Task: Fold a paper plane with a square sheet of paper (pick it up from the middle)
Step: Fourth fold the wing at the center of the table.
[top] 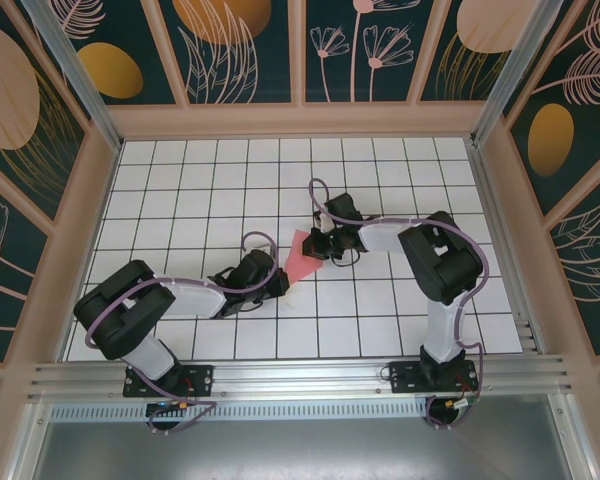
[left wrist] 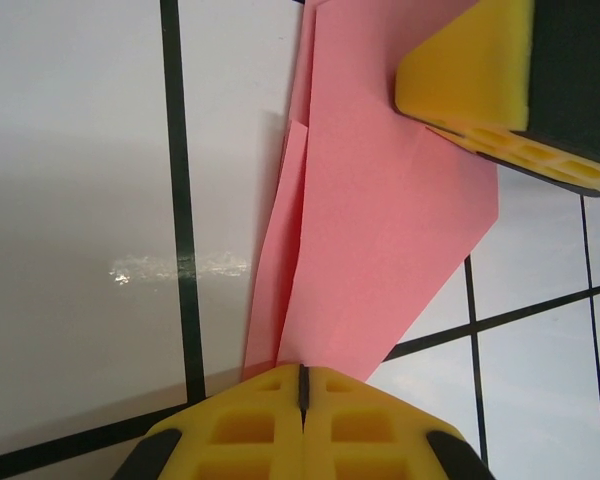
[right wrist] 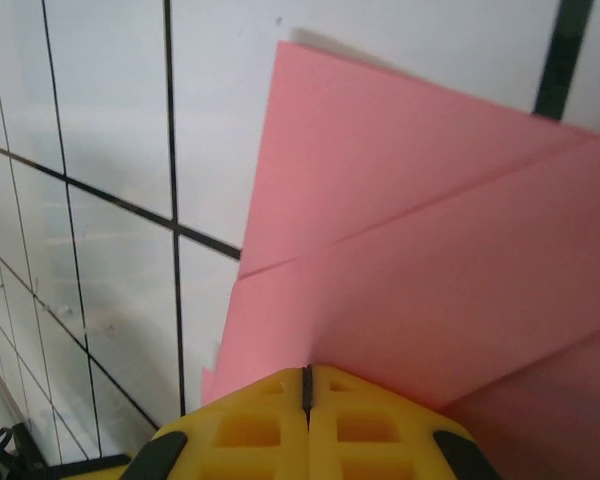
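The paper (top: 301, 257) is near the middle of the counter (top: 180, 200), about halfway between the near and far edges and halfway between the left and right edges. It is pink and already folded. From above it looks like a wedge, wider toward the far edge and narrowing toward the near-left corner. Both arms reach in from the near edge, and the paper is held between them. I cannot tell whether its underside touches the counter.

The left tool (top: 283, 284) is at the narrow near end. In the left wrist view its yellow fingers (left wrist: 270, 395) are pressed together with only a thin dark seam between them. The paper (left wrist: 380, 230) runs straight into that seam, so the left tool (left wrist: 303, 375) is pinching the tip. Overlapping layers show along the paper's left side, and a soft shadow lies on the white tile (left wrist: 70, 150) beside it. At the top right, a yellow finger (left wrist: 470, 70) of the right tool overlaps the wide end.

The right tool (top: 318, 244) is at that far, wide end. In the right wrist view its fingers (right wrist: 270, 390) are likewise squeezed shut, and the right tool (right wrist: 307, 378) is nipping the paper (right wrist: 430, 250), which has slanting creases across it
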Tool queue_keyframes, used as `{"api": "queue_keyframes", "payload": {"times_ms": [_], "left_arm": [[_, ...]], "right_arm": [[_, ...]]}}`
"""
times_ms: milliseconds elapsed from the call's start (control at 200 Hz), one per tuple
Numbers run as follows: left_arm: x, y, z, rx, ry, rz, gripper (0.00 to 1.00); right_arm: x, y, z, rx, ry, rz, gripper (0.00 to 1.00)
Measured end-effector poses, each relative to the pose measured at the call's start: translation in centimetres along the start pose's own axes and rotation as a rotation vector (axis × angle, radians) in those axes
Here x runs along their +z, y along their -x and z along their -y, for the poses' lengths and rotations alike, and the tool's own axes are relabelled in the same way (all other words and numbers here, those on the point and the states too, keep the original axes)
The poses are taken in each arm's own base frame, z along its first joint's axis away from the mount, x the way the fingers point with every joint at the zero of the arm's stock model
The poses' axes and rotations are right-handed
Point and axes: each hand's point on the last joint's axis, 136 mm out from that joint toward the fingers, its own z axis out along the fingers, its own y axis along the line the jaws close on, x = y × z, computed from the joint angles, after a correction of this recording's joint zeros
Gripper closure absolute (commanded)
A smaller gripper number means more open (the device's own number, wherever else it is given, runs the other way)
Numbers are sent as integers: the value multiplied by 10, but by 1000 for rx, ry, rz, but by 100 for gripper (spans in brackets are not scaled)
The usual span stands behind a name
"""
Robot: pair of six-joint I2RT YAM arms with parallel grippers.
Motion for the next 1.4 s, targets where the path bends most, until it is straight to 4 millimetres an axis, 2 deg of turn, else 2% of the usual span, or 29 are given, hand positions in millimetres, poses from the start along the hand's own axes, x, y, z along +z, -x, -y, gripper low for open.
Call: {"api": "queue_keyframes", "payload": {"times_ms": [165, 240, 390, 691, 1011, 1176, 1401], "left_arm": [[0, 0, 1, 0, -4, -1, 100], [0, 0, 1, 0, -4, 0, 100], [0, 0, 1, 0, -4, -1, 100], [0, -1, 1, 0, -6, -3, 100], [1, -2, 2, 1, -19, -11, 100], [1, -3, 3, 5, -28, -10, 100], [1, -4, 4, 10, -34, -14, 100]], "right_arm": [[-1, -18, -24, -50, 28, -22, 96], [2, -28, -28, -60, 35, -41, 96], [6, -41, -24, -47, 27, -70, 96], [16, -46, -17, -37, 15, -96, 96], [14, -34, -10, -19, 41, -104, 96], [7, -10, 3, 13, 44, -65, 96], [-10, 34, 29, 59, -12, 46, 96]]}}
